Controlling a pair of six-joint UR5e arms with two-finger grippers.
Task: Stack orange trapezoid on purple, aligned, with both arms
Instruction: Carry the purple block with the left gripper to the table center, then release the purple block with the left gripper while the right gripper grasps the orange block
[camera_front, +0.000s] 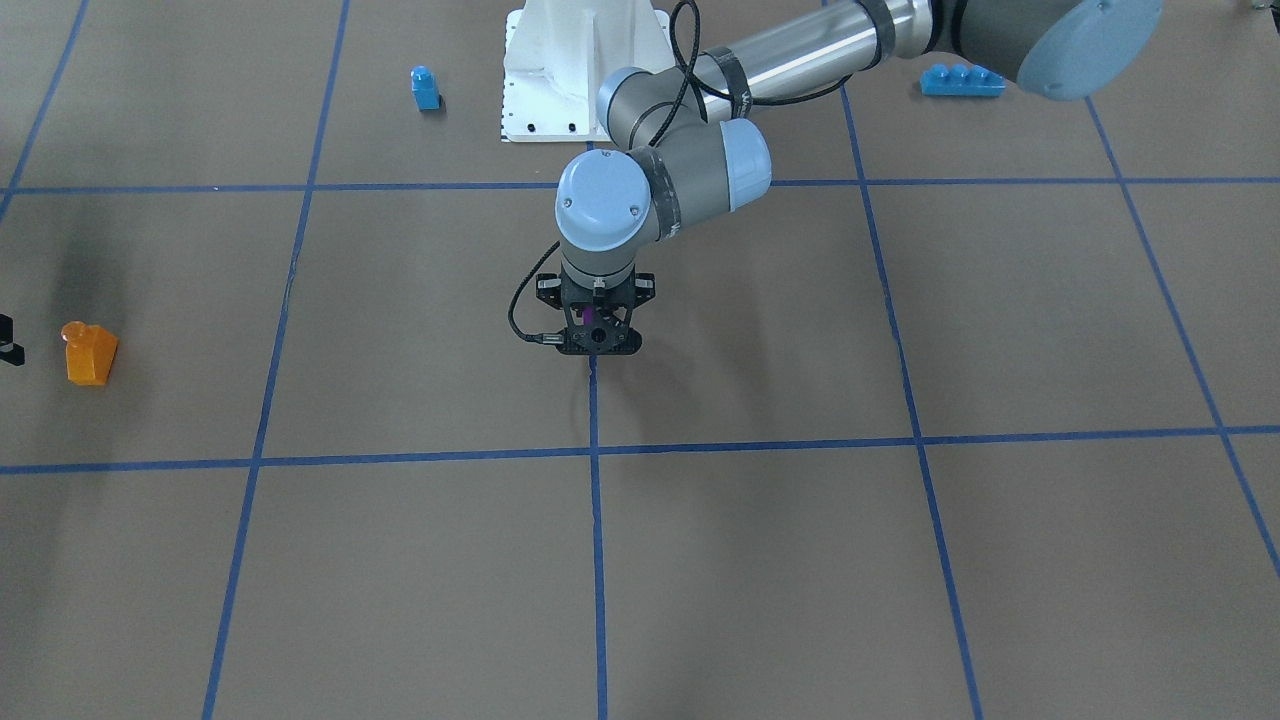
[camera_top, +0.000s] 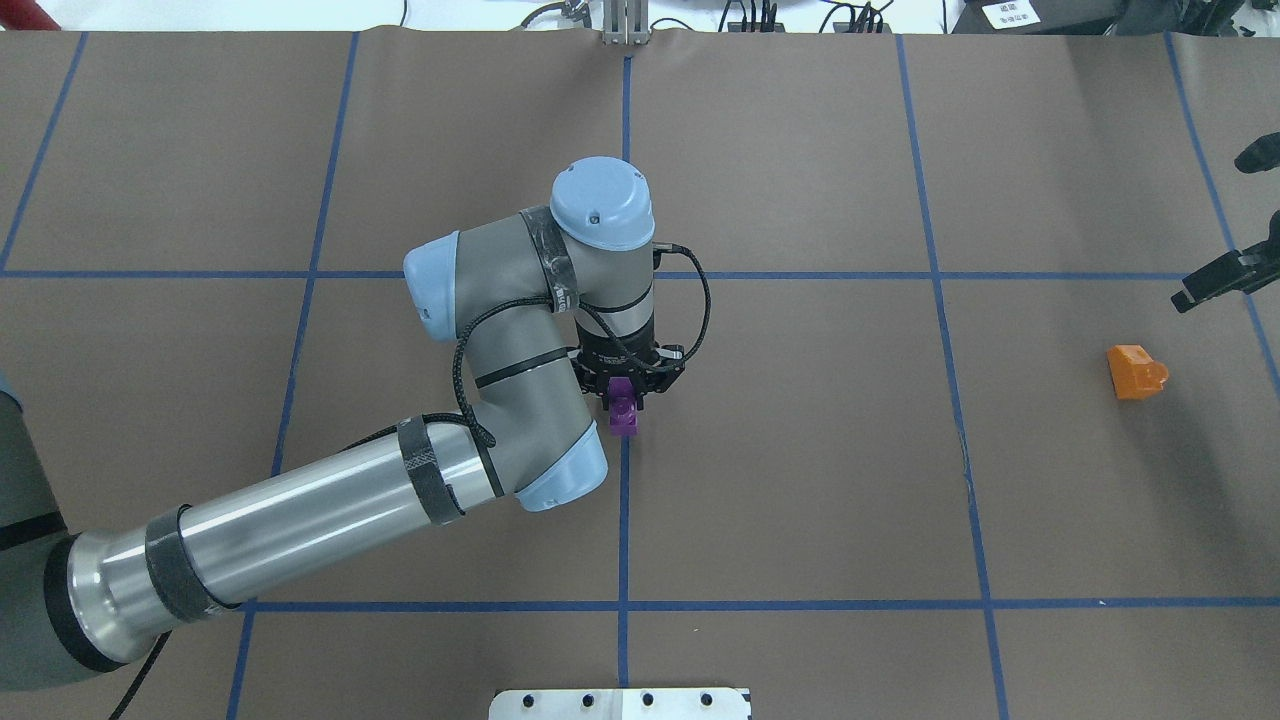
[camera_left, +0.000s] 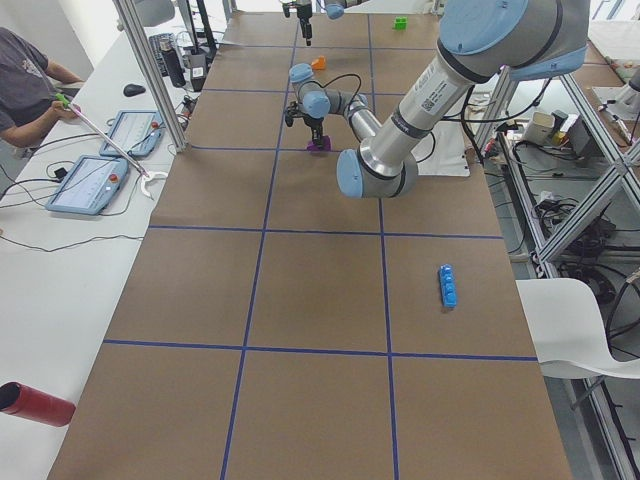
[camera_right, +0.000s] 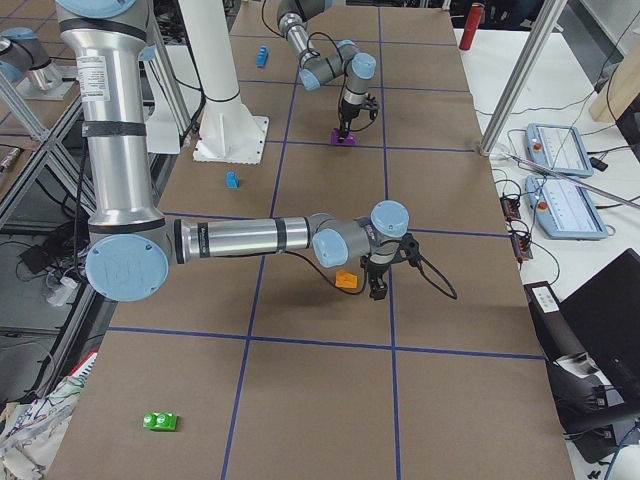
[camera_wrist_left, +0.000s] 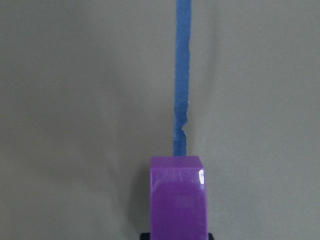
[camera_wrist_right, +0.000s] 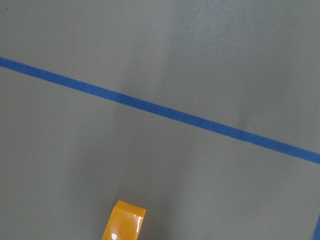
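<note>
- The purple brick (camera_wrist_left: 178, 197) is filling the 6 o'clock edge of the left wrist view. It is sitting on a blue tape line (camera_wrist_left: 181, 75) that is running away toward 12 o'clock.
- In the overhead view the left claw (camera_top: 625, 392) is pointing straight down near the middle of the bench (camera_top: 800, 480). It is narrowly closed around the purple brick, with its black tips showing hard against both flanks in the wrist view. The brick's base appears to be resting on the surface.
- The orange trapezoid (camera_top: 1136, 372) is lying free on the bench at 3 o'clock from the purple brick, well apart from it, with nothing touching it.
- The right claw (camera_right: 379, 287) is hanging near the orange trapezoid, at 3 o'clock from it in the right-side view, and is gripping nothing. It is standing wide open.
- Progress, as a judgement: the base brick is being held at the centre, which is looking like the first half of the job. Three steps are remaining:
  - grasping the orange trapezoid;
  - carrying it toward 9 o'clock in the overhead view;
  - seating it on the purple stud with the slopes matching.
</note>
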